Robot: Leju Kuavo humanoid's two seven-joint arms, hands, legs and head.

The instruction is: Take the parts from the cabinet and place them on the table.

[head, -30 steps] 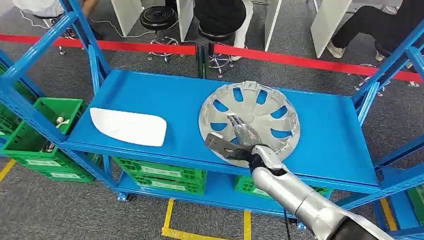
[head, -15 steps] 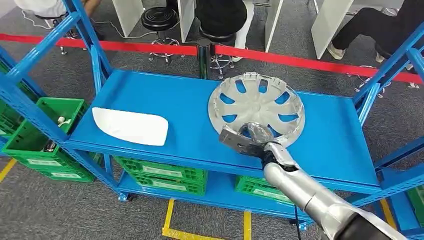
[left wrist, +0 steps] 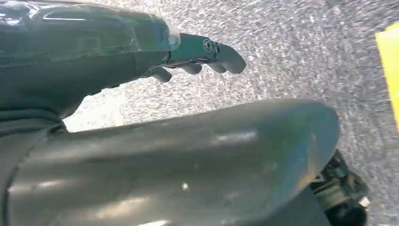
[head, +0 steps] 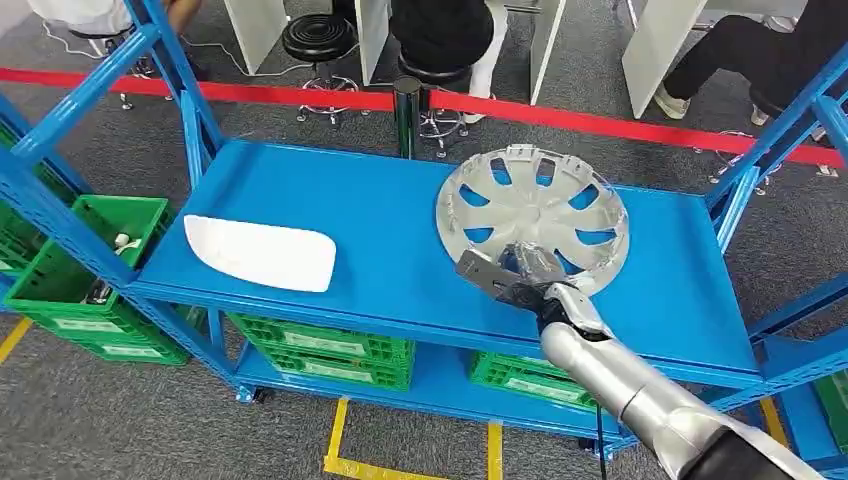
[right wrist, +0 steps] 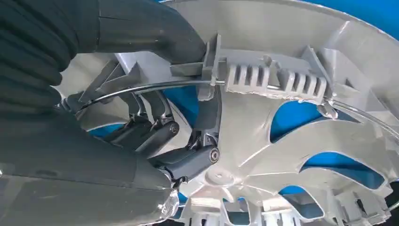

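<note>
Grey carpet runs under a blue rack (head: 300, 200) whose top shelf carries the parts. On the right half of that shelf lies a silver hubcap (head: 535, 205), inner side up, with blue showing through its spoke openings. Its near rim is in the right hand (head: 525, 280), which comes in over the shelf's front edge on a silver arm (head: 625, 385). In the right wrist view the dark fingers (right wrist: 188, 160) curl through a spoke opening while the thumb (right wrist: 155, 33) presses along the rim by a ribbed clip block, so the hand (right wrist: 117, 117) grips the hubcap (right wrist: 291, 117) at its edge. Whether the far rim touches the shelf cannot be told.

On the left half of the shelf, well apart from the hubcap, lies a flat white panel (head: 260, 252). Green crates (head: 90, 260) sit on the lower levels and beside the rack. Behind it a red tape (head: 300, 96) crosses the floor, with stools (head: 318, 40) and seated people beyond.

The left hand (left wrist: 197, 56) hangs over the carpet, fingers loosely curled and apart, holding nothing.
</note>
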